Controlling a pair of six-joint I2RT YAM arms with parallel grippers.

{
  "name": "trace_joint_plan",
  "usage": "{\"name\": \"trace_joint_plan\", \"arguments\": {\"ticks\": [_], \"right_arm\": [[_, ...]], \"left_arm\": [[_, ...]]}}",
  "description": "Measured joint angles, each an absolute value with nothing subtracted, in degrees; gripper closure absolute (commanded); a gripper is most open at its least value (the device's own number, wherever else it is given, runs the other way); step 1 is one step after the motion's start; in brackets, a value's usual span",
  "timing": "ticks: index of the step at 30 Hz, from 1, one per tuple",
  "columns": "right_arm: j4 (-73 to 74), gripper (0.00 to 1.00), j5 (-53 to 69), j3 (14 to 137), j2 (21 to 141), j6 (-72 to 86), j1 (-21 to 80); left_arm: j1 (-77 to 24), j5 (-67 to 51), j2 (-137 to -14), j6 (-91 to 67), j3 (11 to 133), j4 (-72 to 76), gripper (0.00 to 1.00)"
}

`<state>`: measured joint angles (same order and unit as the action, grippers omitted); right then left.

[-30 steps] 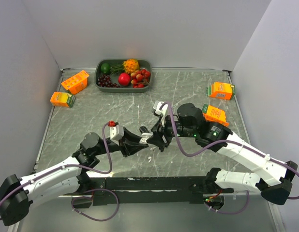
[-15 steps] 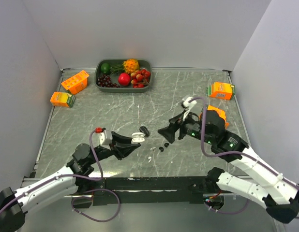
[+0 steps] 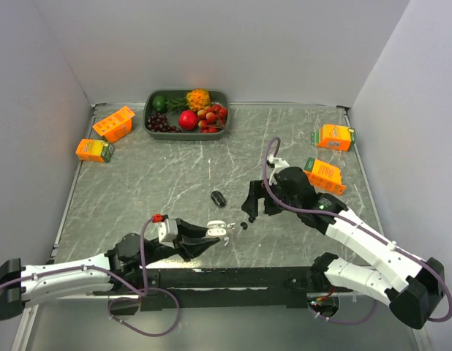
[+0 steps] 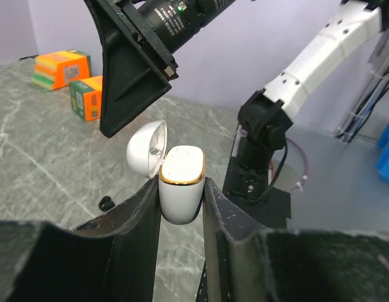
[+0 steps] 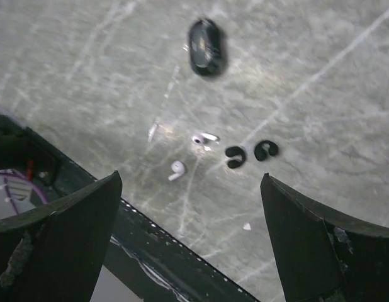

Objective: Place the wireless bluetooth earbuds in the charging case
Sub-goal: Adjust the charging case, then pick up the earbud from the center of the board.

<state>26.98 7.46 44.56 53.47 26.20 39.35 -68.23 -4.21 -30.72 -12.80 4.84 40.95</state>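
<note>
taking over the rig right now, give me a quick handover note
Left end effector: shut on the white charging case, lid open.
Right end effector: open, empty, above the buds.
Two black earbuds and two white earbuds lie loose on the table, near a black oval object.
Done: case held open. Left: pick up and seat the buds; none seen in the case.

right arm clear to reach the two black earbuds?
Likely yes: the right gripper hovers open above the black earbuds, nothing between them. A white earbud lies close beside, so aim matters.
</note>
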Motion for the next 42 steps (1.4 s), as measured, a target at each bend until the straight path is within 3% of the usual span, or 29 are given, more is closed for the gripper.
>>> {"name": "trace_joint_plan", "arguments": {"ticks": [3,6,9,14,21,42], "right_arm": [[27.6,0.01,5.5,44.2,54.5,27.6,39.4],[26.3,0.24,4.3,41.6,53.3,29.1,39.0],[24.6,0.30,5.2,37.1,52.3,31.8,37.0],[23.8,0.33,6.4,34.4,55.4,31.0,38.5],[23.8,0.32,3.9,42.5,66.6,22.3,48.7],[18.6,0.44,5.5,49.8,86.1,12.5,50.4]], "left_arm": [[-70.7,0.3,-31.5,-11.2,4.3,41.1,0.99],[-71.3,3.1,-30.4,-10.7,3.6,40.9,0.99],[-71.7,5.5,-27.4,-10.6,3.1,39.9,0.99],[-72.1,8.1,-23.2,-10.8,3.0,37.6,0.99],[-72.9,10.3,-19.7,-11.3,3.0,34.6,0.99],[-73.2,13.7,-12.1,-11.7,3.0,27.6,0.99]]}}
